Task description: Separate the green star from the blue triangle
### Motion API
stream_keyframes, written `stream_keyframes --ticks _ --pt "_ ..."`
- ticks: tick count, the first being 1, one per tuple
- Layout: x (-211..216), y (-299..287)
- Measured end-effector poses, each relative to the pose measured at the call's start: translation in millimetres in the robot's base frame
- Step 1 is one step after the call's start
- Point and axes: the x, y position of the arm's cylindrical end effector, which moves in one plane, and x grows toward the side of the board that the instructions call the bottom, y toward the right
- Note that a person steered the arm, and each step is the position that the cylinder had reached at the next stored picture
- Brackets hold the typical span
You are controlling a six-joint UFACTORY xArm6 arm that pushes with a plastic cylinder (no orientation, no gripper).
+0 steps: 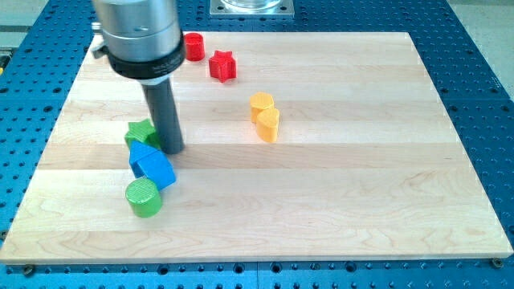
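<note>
You see tool tip [172,149] left of centre on worktop [361,185], touching green star [140,133]; plain rod, nothing pinched. Blue triangle [141,154] just below star, touching.

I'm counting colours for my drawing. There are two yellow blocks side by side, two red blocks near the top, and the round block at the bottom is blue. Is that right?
Not quite. In the camera view, the round block at the bottom is green, not blue. The two yellow blocks do sit side by side, and the two red blocks are near the top.
</note>
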Motion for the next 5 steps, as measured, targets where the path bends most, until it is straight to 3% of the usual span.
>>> stream_keyframes --ticks 2,3,4,5 --pt "-5.2 -36.3" --pt "15.1 -68.5" --pt "1.8 -114.5" --pt "33.8 -125.1"
